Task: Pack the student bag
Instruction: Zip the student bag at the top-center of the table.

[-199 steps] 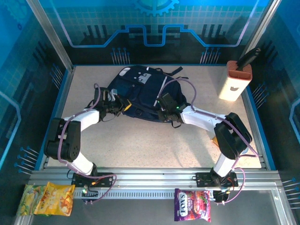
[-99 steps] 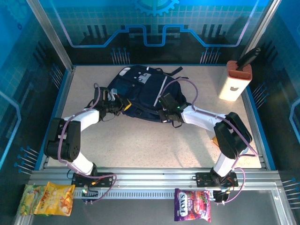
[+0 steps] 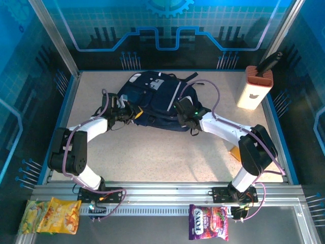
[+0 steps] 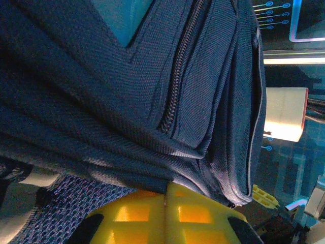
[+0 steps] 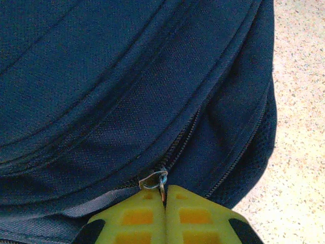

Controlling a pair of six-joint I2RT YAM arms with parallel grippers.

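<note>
1. Pinching a fold of the large dark navy fabric backpack [image 3: 152, 96] left of frame centre, the left gripper [image 3: 135, 114] has its yellow fingers [image 4: 137, 218] pressed together.
2. The backpack lies upper centre on the speckled table [image 3: 162, 152].
3. The right gripper [image 3: 177, 109], fingers fully closed, clamps the small metal zipper pull [image 5: 155, 180] at the backpack's lower right edge.

dark navy striped fabric backpack [image 3: 152, 99] is laid far-centre on speckled beige table [image 3: 167, 157] | white-and-orange upright box [image 3: 252, 94] is stood well to its right
</note>
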